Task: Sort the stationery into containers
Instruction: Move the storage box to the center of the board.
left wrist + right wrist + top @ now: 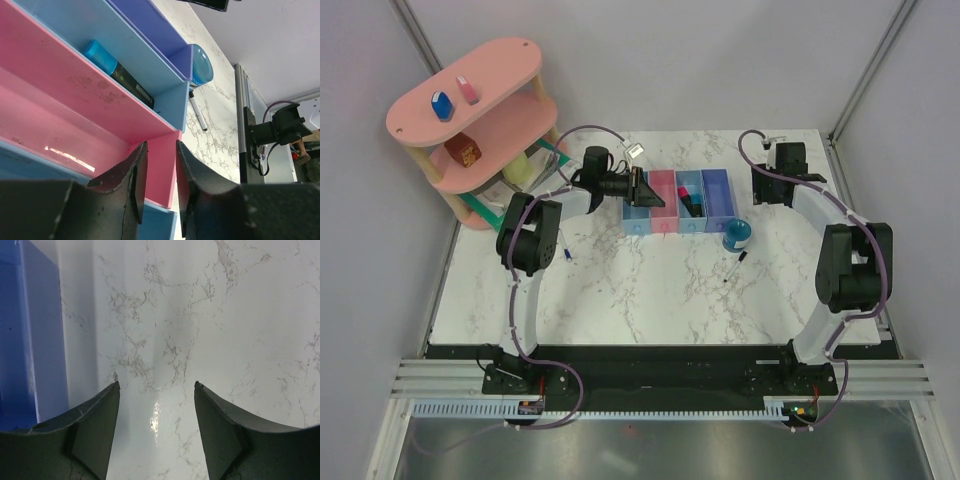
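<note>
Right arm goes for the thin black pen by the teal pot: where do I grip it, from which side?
Grip the thin black pen at mid-barrel, from straight above, jaws closing across its width. It lies flat and slanted on the marble table, its far end close beside the teal pot, so gripping farther up risks bumping the pot.

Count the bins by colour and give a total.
Light blue bin: 1
Pink bin: 1
Blue bin: 1
Violet-blue bin: 1
Total: 4
</note>
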